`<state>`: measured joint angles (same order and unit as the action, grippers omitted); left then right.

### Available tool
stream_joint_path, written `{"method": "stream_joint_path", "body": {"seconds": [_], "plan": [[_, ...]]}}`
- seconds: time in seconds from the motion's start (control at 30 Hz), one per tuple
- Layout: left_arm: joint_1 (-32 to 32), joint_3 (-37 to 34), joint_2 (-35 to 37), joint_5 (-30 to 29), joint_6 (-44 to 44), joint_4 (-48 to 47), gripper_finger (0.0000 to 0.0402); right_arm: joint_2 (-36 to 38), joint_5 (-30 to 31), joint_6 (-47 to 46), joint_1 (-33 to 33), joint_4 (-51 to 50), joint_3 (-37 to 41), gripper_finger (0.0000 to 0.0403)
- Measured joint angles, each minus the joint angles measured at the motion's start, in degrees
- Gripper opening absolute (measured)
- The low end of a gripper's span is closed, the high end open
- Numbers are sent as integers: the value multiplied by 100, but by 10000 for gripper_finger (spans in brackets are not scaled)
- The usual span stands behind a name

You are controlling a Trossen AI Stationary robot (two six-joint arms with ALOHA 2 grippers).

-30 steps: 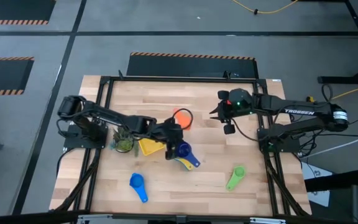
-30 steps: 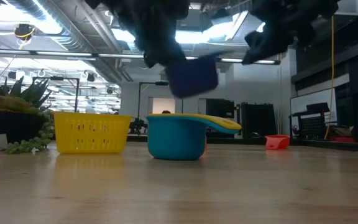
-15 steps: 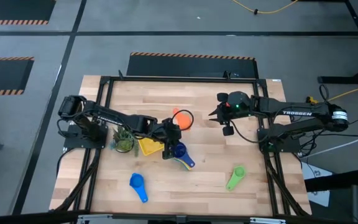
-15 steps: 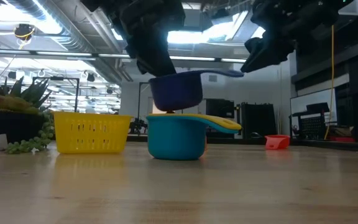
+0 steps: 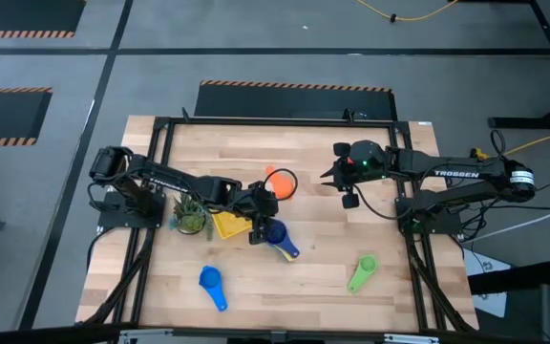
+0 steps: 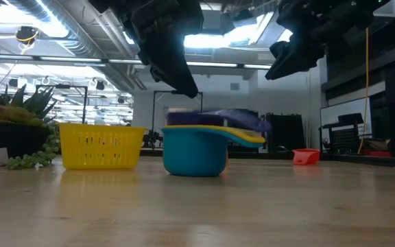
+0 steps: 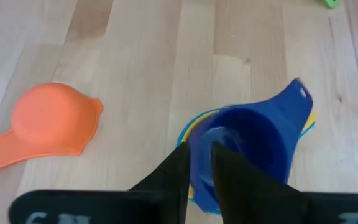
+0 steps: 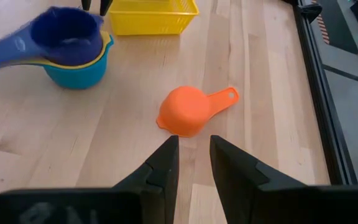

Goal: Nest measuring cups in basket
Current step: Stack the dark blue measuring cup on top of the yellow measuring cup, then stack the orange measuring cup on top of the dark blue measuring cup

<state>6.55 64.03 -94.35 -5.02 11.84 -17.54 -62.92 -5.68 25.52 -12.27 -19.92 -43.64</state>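
The dark blue measuring cup (image 6: 214, 118) sits in a yellow cup (image 6: 247, 136), which is nested in a light blue cup (image 6: 194, 152) standing on the table. My left gripper (image 6: 187, 86) hangs just above this stack, open, with the dark blue cup (image 7: 247, 143) below its fingertips and clear of them. The yellow basket (image 5: 229, 225) stands on the table beside the stack, toward the left edge. My right gripper (image 8: 194, 146) is open and holds nothing; it hovers over the table, pointing at an orange cup (image 8: 188, 112) that lies mouth down.
A small green plant (image 5: 189, 215) stands left of the basket. A blue cup (image 5: 212, 284) lies near the front edge, and a green cup (image 5: 362, 270) lies at the front right. Bare wood lies between the stack and the green cup.
My left gripper has lowered the dark blue cup a little and brought it level over the stack, then let it go. The cup has dropped into the yellow cup and shows blurred in the low view. My right gripper has sunk slightly.
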Motion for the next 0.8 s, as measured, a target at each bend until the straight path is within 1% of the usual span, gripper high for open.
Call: {"method": "stream_joint_path", "body": {"seconds": [0.17,0.3,0.4,0.53,0.63,0.73,0.8], "plan": [[0,0,0,0,-1,9,81,0,1,0,0,0,0,96],[0,0,0,-60,-1,44,88,0,1,0,0,-1,0,96],[-4,0,0,-423,-1,48,89,0,1,0,0,0,0,96],[-38,0,0,-1114,-3,79,87,0,1,0,0,-2,0,96],[-169,0,0,-1382,-3,182,87,0,1,1,0,-1,0,96],[-427,0,0,-1353,-3,322,89,0,1,2,0,-2,0,96],[-659,0,0,-1209,-3,422,88,0,1,2,0,-2,0,96]]}}
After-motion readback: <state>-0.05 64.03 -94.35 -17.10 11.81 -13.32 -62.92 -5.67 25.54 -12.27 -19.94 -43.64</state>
